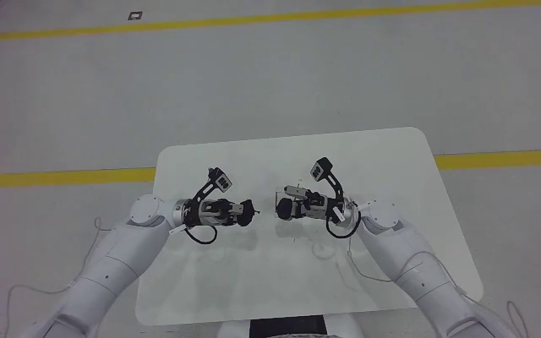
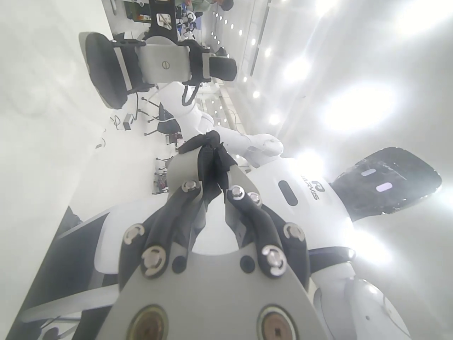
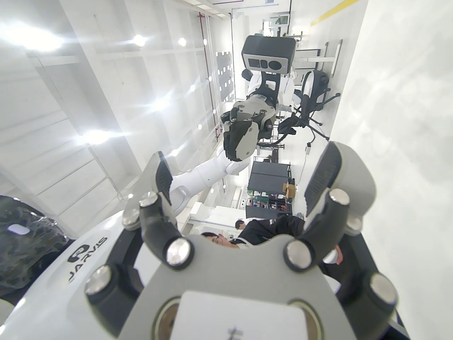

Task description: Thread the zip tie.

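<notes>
Over the middle of the white table (image 1: 380, 156) my two grippers face each other tip to tip, a short gap apart. My left gripper (image 1: 251, 208) (image 2: 212, 153) is shut, its black pads (image 2: 207, 164) pressed flat together; I cannot tell whether anything thin is pinched between them. My right gripper (image 1: 280, 208) (image 3: 244, 159) stands wide open with nothing between its fingers (image 3: 162, 178). In the left wrist view the right gripper (image 2: 162, 65) shows head-on with its jaws spread. The right wrist view has the shut left gripper (image 3: 240, 139) straight ahead.
Both arms hover above the table's bare surface near its centre. Yellow floor lines (image 1: 254, 19) run behind and beside the table. Chairs and desks stand in the room beyond.
</notes>
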Motion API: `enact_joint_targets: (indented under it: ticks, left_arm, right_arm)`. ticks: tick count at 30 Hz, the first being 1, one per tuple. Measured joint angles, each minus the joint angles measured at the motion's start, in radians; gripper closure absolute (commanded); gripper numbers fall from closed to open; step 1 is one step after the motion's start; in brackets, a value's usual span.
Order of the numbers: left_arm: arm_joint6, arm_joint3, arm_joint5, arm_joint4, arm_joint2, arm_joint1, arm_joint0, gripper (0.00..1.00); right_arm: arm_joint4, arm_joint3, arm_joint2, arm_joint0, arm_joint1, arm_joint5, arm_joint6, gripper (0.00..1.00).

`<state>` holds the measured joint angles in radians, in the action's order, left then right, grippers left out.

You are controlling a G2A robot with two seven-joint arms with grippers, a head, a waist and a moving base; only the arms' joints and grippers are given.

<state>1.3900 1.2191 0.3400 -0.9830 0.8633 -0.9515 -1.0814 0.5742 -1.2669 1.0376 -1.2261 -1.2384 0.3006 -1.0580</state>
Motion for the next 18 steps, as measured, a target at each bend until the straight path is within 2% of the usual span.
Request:
enact_joint_targets:
  ticks: [14,18]
  left_arm:
    - [0.000,0.000,0.000,0.000,0.000,0.000,0.000,1.00]
    - [0.000,0.000,0.000,0.000,0.000,0.000,0.000,1.00]
  right_arm:
    - [0.000,0.000,0.000,0.000,0.000,0.000,0.000,0.00]
    - [-0.087,-0.041,0.024,-0.019,0.010,-0.027,0.088,0.00]
